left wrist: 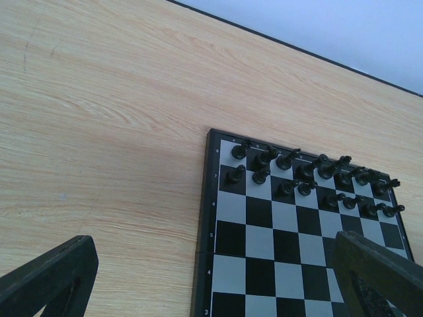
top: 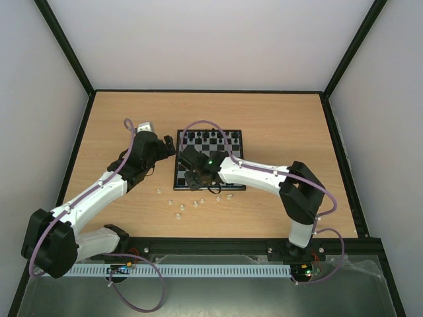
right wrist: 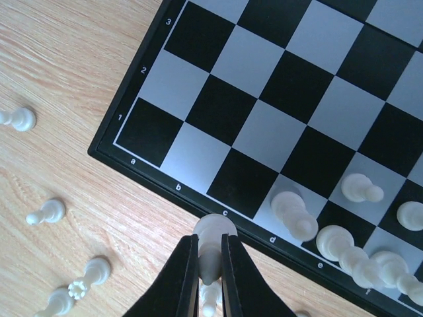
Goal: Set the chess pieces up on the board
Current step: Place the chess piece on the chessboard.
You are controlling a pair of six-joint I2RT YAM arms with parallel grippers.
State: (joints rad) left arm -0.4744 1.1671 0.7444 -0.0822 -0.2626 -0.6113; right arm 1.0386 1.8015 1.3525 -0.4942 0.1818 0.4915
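The board lies mid-table, black chessmen filling its far two rows. My right gripper is shut on a white chess piece, held base-first over the board's near rim by the c file. White pieces stand on the near rows from the d file rightwards. Loose white pieces lie on the wood to the left of the board's near corner and show in the top view. My left gripper hovers open by the board's left edge, holding nothing.
A grey-white block is part of the left arm, at its wrist end. Black-framed walls enclose the wooden table on three sides.
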